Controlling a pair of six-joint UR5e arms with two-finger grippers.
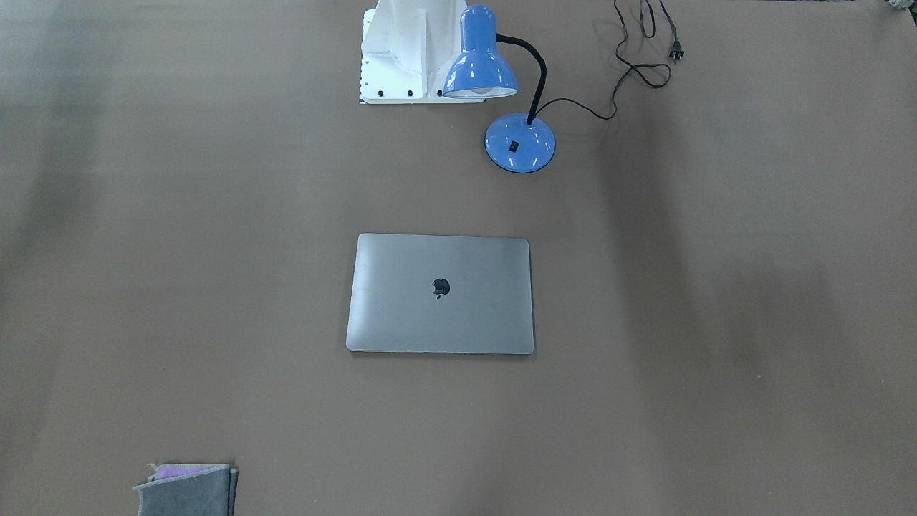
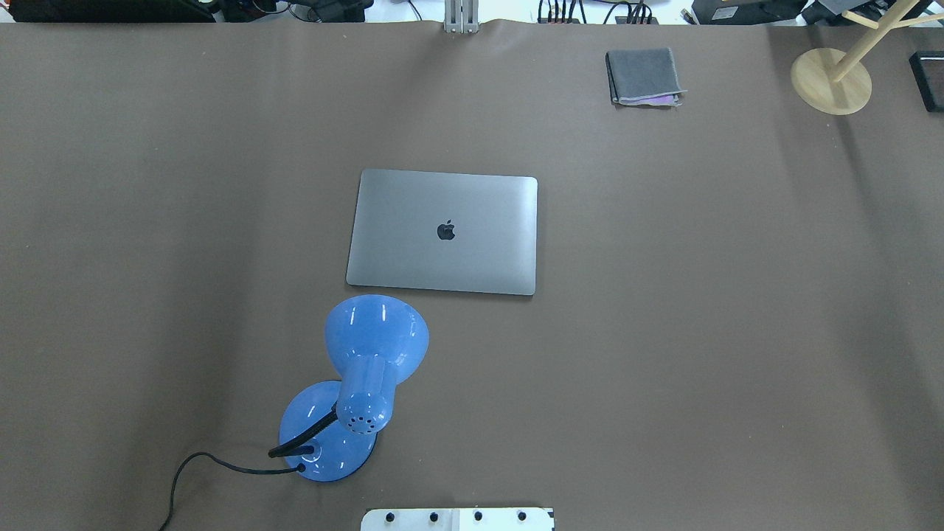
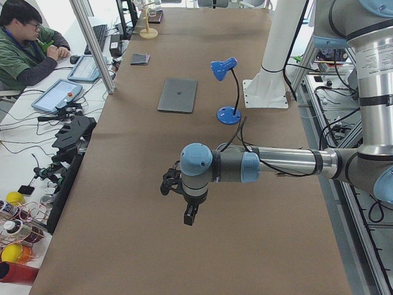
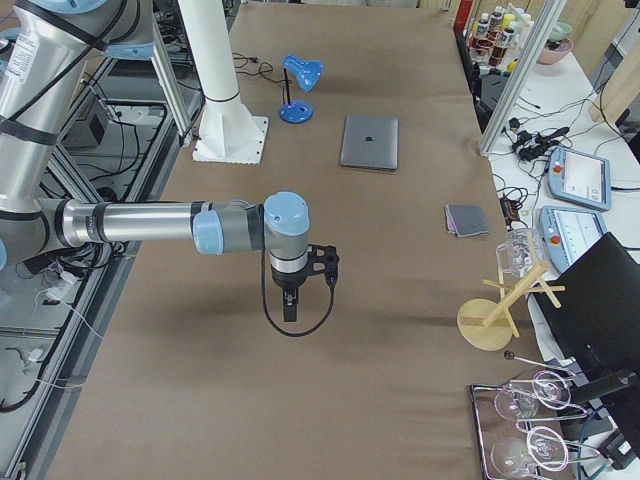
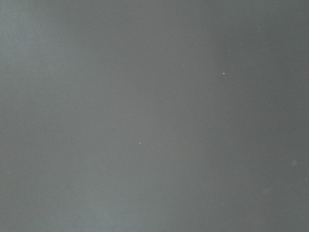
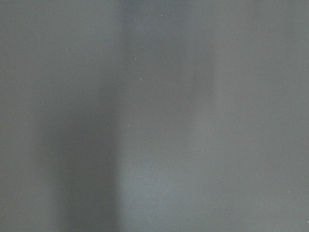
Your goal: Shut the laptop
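The slim grey metal laptop [image 2: 472, 251] lay shut, edges flush, well apart from the left gripper [image 3: 189, 217] and the right gripper [image 4: 289, 308], whose jaw state could not be told.

A wide table covered with matte brown paper [image 2: 737, 332] takes most of the room. Past the left gripper [image 3: 190, 216], on the side away from its arm's base, a white side desk [image 3: 27, 132] runs along the table, behind a slanted aluminium post [image 3: 95, 46]. Light is even, with soft shadow bands on the paper.
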